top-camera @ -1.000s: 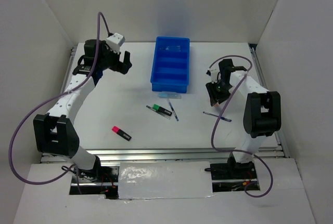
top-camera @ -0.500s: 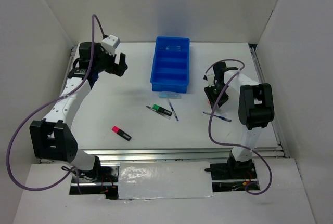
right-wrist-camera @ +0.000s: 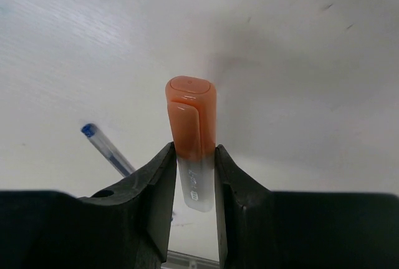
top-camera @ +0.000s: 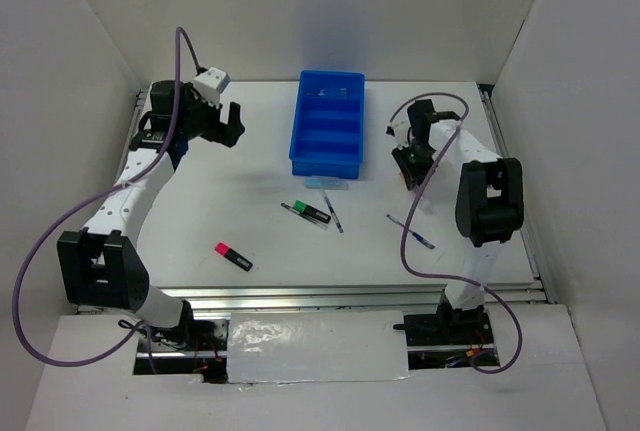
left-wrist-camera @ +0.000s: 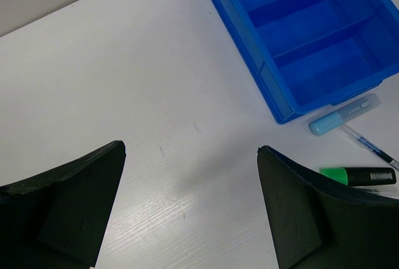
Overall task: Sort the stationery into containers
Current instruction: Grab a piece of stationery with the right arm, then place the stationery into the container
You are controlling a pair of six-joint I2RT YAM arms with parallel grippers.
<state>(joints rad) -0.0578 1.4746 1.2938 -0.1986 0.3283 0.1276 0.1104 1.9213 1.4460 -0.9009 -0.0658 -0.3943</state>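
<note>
My right gripper is shut on an orange highlighter and holds it above the white table, right of the blue four-compartment tray; in the top view the gripper hides part of the highlighter. My left gripper is open and empty left of the tray. A green marker, a thin pen and a clear blue-capped highlighter lie in front of the tray. A pink-red marker lies front left. A blue pen lies front right.
White walls enclose the table on three sides. A metal rail runs along the near edge. Purple cables loop from both arms. The left wrist view shows the blue-capped highlighter and green marker just off the tray's corner.
My right gripper has moved toward the back of the table with the orange highlighter in it. The blue pen has turned slightly. My left arm shifted a little left, then stayed.
</note>
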